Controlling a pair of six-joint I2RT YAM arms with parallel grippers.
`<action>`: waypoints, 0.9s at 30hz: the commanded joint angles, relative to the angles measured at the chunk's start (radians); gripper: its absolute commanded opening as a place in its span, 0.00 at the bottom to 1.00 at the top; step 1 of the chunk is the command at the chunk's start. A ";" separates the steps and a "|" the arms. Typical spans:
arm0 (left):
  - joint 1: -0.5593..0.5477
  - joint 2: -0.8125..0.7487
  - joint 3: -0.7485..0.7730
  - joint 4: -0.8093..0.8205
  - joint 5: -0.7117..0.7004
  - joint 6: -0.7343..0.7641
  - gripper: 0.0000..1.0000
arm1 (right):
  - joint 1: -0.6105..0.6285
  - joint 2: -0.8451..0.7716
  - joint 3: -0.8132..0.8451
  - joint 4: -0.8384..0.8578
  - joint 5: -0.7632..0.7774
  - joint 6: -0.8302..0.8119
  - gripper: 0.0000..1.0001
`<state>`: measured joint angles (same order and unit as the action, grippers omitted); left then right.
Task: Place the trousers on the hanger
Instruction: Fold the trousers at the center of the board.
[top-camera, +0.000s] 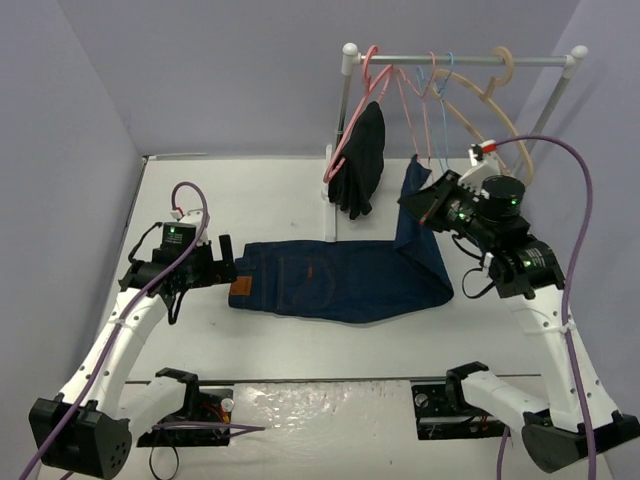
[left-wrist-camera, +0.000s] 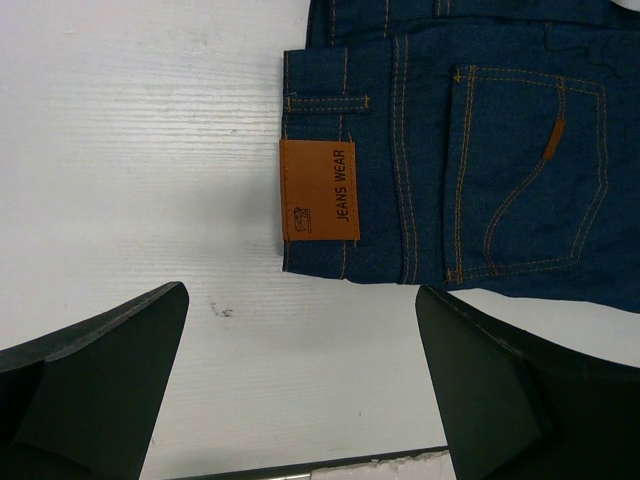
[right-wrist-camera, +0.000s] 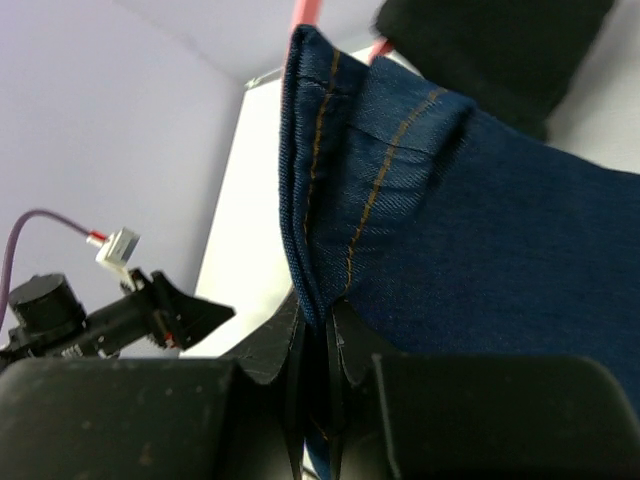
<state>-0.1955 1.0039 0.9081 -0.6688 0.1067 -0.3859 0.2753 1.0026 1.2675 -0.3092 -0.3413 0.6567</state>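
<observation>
The dark navy trousers lie flat on the white table, waistband to the left, with the brown leather patch showing. My left gripper is open and empty, just left of the waistband. In the left wrist view its gripper sits over bare table, a little short of the patch. My right gripper is shut on the trousers' leg end and holds it raised above the table. The right wrist view shows the folded hem pinched in its gripper. The light-blue hanger hangs on the rail behind.
A white clothes rack stands at the back of the table. It carries pink hangers, one holding a black garment, and a beige hanger. The black garment also shows in the right wrist view.
</observation>
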 joint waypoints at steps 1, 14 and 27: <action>-0.006 -0.040 0.062 0.007 -0.015 0.003 0.97 | 0.181 0.066 0.026 0.207 0.182 0.085 0.00; -0.005 -0.065 0.114 -0.095 -0.068 -0.012 0.97 | 0.422 0.244 -0.078 0.398 0.416 0.114 0.00; -0.005 -0.076 0.034 -0.058 -0.095 -0.024 0.97 | 0.570 0.452 -0.106 0.565 0.511 0.162 0.00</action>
<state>-0.1955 0.9468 0.9587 -0.7634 0.0296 -0.3912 0.8071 1.4059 1.1089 0.1086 0.1081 0.7997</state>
